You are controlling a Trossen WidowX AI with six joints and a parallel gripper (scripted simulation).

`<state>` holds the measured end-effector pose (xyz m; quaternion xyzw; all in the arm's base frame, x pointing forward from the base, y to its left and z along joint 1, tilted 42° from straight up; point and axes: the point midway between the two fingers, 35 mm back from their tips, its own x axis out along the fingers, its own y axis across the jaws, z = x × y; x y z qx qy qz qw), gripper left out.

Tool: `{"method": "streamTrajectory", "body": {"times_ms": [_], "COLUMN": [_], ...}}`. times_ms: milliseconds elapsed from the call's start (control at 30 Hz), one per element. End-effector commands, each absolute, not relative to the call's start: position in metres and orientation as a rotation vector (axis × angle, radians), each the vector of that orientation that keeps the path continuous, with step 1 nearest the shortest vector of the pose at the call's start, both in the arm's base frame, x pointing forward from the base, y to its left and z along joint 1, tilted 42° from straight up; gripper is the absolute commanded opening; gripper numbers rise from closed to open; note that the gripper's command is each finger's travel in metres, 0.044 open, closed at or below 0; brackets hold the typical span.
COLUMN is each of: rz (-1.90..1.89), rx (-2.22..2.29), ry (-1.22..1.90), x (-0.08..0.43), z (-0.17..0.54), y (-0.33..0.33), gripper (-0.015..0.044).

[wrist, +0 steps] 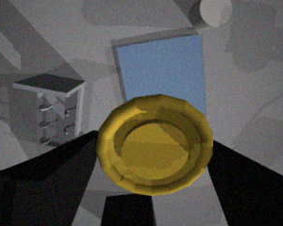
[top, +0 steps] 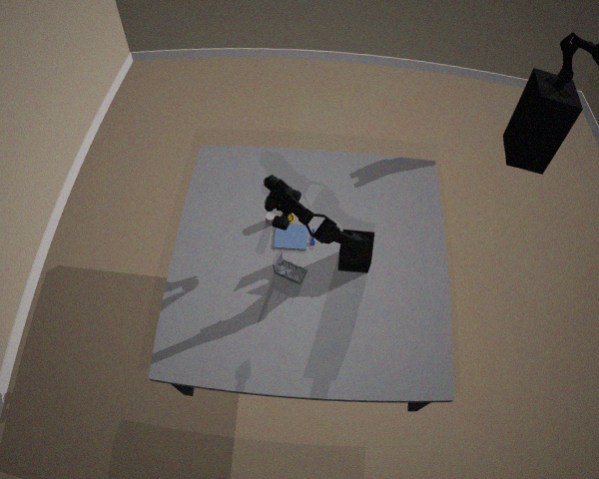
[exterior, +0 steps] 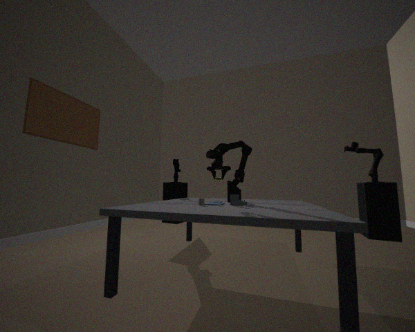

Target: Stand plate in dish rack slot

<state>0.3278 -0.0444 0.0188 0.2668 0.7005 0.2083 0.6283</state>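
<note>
Dish rack (top: 290,271) (exterior: 235,199) (wrist: 25,110) just beside blue mat (top: 291,237) (exterior: 214,203) (wrist: 161,71)

Yellow plate, blue mat

Plate (top: 291,219) (exterior: 218,178) (wrist: 155,150): plain yellow, darker yellow in shade. Rel. to mat (top: 291,237) (exterior: 214,203) (wrist: 162,71), solid lt. blue: white-ish cyl. (top: 270,216) (exterior: 201,201) (wrist: 216,11) near one corner; dk. blue bit (top: 312,240) just beside; gray rack (top: 277,267) (exterior: 234,199) (wrist: 25,113) near; table (top: 392,329) (exterior: 186,214) under it gray. Gripper (top: 291,219) (exterior: 218,177) (wrist: 153,142) above mat: black.

Robot lab room, arms on black pedestals (top: 531,131) (exterior: 381,210), plain walls
</note>
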Motion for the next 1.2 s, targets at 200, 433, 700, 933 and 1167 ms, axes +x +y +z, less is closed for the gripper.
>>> {"method": "streamTrajectory", "body": {"times_ms": [200, 433, 700, 933, 1167], "rz": [0.204, -0.002, -0.247, -0.470, -0.702], "rx": [0.871, 1.046, 1.243, 1.411, 1.573], "ry": [1.708, 1.756, 1.792, 1.804, 1.800], "x": [0.308, 0.291, 0.267, 0.244, 0.219], "z": [0.054, 0.076, 0.097, 0.112, 0.124], "y": [-0.010, 0.012, 0.035, 0.054, 0.070], "gripper": [0.0000, 0.0000, 0.0000, 0.0000, 0.0000]}}
